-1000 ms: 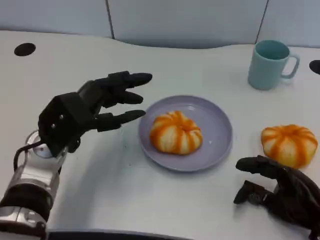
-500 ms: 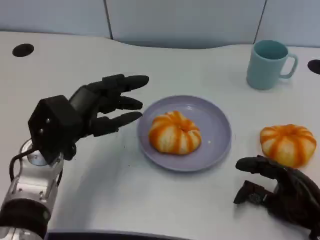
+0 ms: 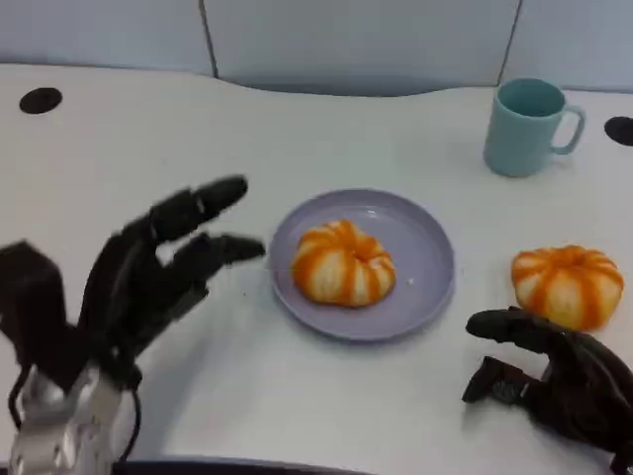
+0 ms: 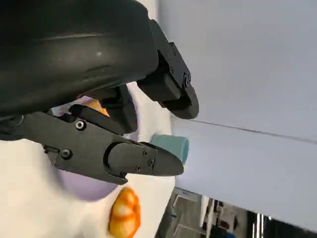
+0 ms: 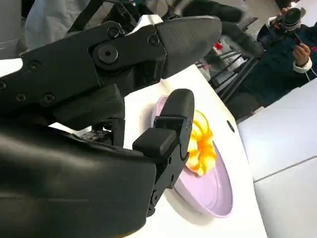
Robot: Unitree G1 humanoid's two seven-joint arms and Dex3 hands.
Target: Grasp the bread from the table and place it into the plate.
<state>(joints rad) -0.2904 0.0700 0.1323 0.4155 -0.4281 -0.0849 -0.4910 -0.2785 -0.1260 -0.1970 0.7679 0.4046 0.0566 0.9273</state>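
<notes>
One bread point(image 3: 342, 262) lies in the lilac plate point(image 3: 420, 297), just beyond the fingertips of the left hand point(image 3: 148, 272); a second bread point(image 3: 567, 284) sits on the bare desk point(image 3: 297, 139) just ahead of the right hand point(image 3: 554, 371). Both breads are round, ridged orange-and-white buns with no clear long axis, each resting flat with its ridged top facing up. The left hand is raised beside the plate, fingers spread and holding nothing. The right hand rests low near the desk's front edge, fingers loosely curved and apart, grasping nothing. A teal mug point(image 3: 527, 127) stands well beyond the right hand, handle away from the plate. The desk is white and smooth, with a dark round hole point(image 3: 41, 100) far beyond the left hand. Pale grey wall panels point(image 3: 356, 40) run behind it.
</notes>
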